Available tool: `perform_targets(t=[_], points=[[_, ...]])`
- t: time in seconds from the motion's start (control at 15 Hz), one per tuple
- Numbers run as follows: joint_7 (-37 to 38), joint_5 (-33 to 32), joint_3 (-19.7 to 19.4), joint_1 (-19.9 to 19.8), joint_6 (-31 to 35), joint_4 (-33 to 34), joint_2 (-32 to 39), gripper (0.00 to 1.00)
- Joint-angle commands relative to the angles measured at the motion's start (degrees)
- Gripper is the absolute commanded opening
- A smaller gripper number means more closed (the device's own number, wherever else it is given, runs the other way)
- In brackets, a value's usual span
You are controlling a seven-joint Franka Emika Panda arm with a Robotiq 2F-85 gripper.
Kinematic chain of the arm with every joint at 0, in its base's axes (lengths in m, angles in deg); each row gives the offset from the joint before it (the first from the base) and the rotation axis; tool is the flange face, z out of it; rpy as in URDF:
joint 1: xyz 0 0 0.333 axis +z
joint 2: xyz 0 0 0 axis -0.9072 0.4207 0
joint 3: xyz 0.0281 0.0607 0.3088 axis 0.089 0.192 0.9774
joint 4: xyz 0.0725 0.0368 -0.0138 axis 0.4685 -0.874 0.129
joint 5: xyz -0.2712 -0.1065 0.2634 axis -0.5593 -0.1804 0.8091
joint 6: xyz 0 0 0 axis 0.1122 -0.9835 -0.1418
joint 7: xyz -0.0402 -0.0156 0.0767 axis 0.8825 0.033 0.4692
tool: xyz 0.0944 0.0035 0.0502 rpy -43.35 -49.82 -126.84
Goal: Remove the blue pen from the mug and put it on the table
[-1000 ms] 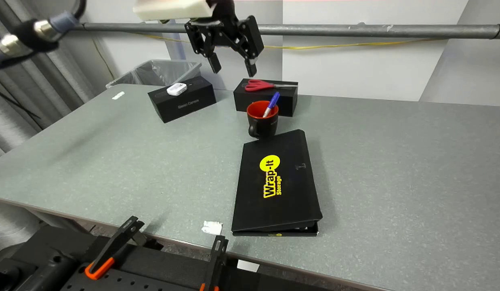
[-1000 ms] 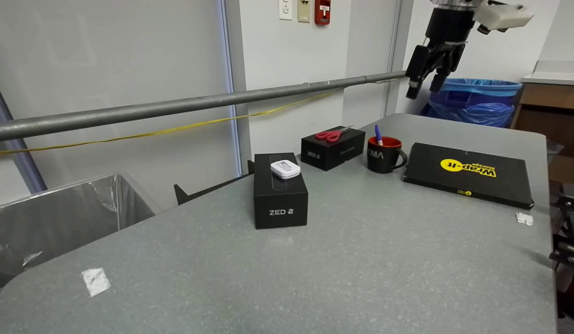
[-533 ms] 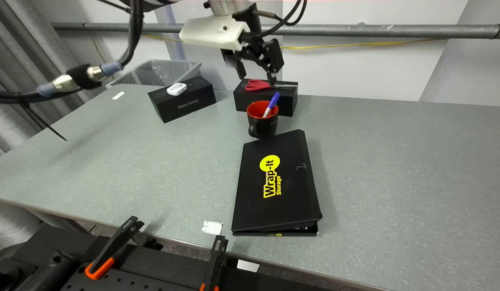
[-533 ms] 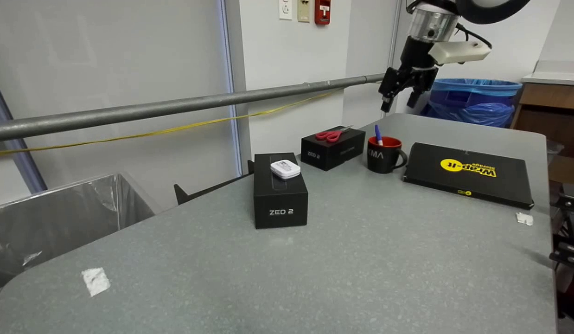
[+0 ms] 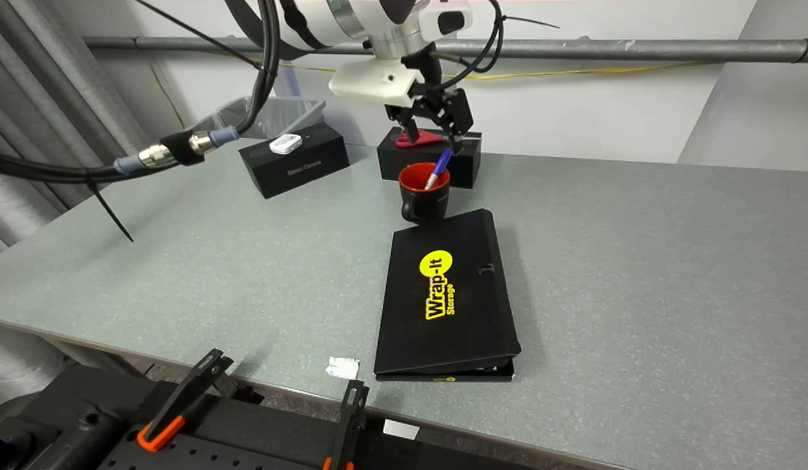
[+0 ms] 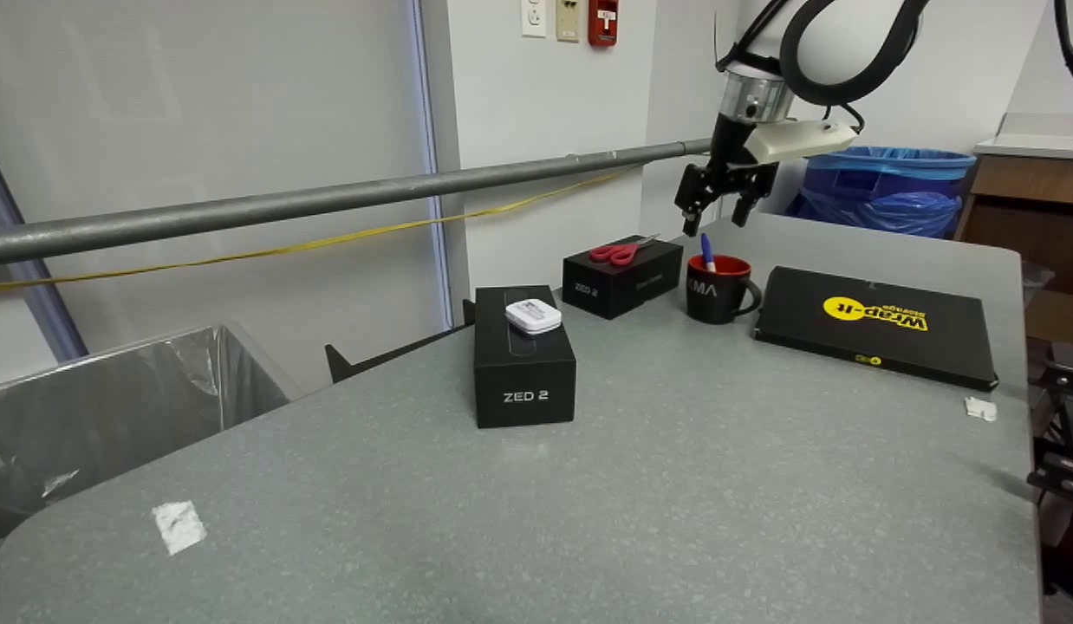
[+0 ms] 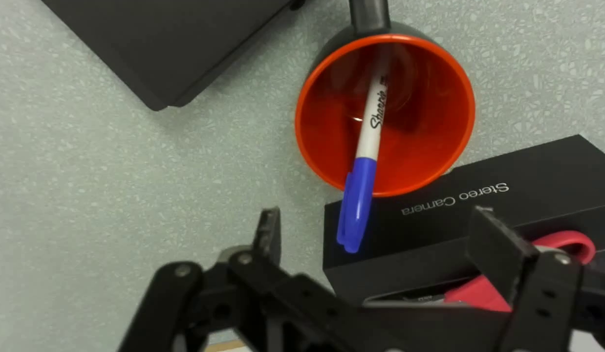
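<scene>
The blue pen leans in the mug, its blue cap sticking up past the rim; the pen shows in both exterior views [image 5: 439,168] [image 6: 707,251] and in the wrist view [image 7: 362,190]. The mug is black outside and red-orange inside; it stands upright on the grey table [image 5: 639,261], in both exterior views [image 5: 430,207] [image 6: 712,301] and in the wrist view [image 7: 424,156]. My gripper is open and empty just above the pen's cap, in both exterior views [image 5: 435,140] [image 6: 717,223]. In the wrist view the cap lies between the gripper's spread fingers [image 7: 375,212], touching neither.
A black box [image 6: 623,293] with red scissors [image 6: 619,253] on top stands close behind the mug. A black folder [image 5: 453,346] lies beside the mug's handle. Another black box [image 6: 526,390] carries a small white case [image 6: 534,316]. A grey pipe [image 5: 606,49] runs along the wall.
My open gripper has come down and across, from high above the table's far side to just over the pen and mug. The pen and mug have not moved.
</scene>
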Motion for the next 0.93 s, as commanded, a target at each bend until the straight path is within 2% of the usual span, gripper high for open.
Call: perform_targets(t=[0.0, 0.4, 0.47, 0.53, 0.87], points=[[2.5, 0.3, -3.8, 4.4, 0.4, 4.5, 5.1, 1.0], [2.2, 0.6, -6.7, 7.0, 1.3, 4.8, 6.8, 1.0], [2.0, 0.9, -6.8, 7.0, 1.3, 4.9, 6.9, 0.9], [2.1, 1.1, -6.9, 7.0, 1.5, 4.8, 6.9, 0.72], [1.8, 1.7, -7.0, 6.9, 1.5, 4.8, 6.5, 0.31]])
